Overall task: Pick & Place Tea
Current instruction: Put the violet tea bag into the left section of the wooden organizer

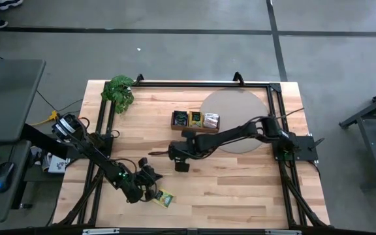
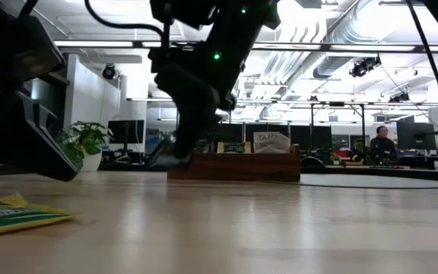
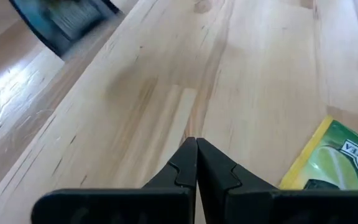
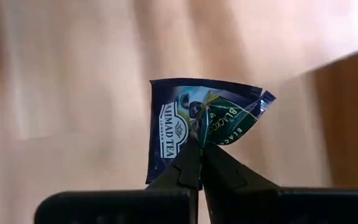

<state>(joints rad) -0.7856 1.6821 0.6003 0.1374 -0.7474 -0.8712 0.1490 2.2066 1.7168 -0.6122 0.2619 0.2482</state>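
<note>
My right gripper (image 4: 199,140) is shut on a dark blue tea sachet (image 4: 182,121) and holds it over the bare wood. In the high view it (image 1: 165,155) hangs just near of the brown wooden tray (image 1: 196,121), where other sachets (image 1: 212,120) stand on edge. My left gripper (image 3: 196,144) is shut on nothing. It hovers low over the table near the front edge. A yellow-green sachet (image 3: 337,163) lies flat on the wood right beside it, untouched; it shows in the high view too (image 1: 165,198). My right gripper pinches the dark sachet between its two fingertips at the edge nearest the wrist (image 4: 201,132), where the paper is creased and puckered. The fingers come slanting down from above. The sachet sticks out beyond the fingertips, crumpled at one corner (image 4: 263,101), clear of the table.
A round grey disc (image 1: 243,124) lies right of the tray. A leafy plant (image 1: 119,91) stands at the far left corner. A black frame (image 1: 201,83) runs around the table. Bare wood lies between the two arms. A person (image 2: 381,141) sits far off in the room.
</note>
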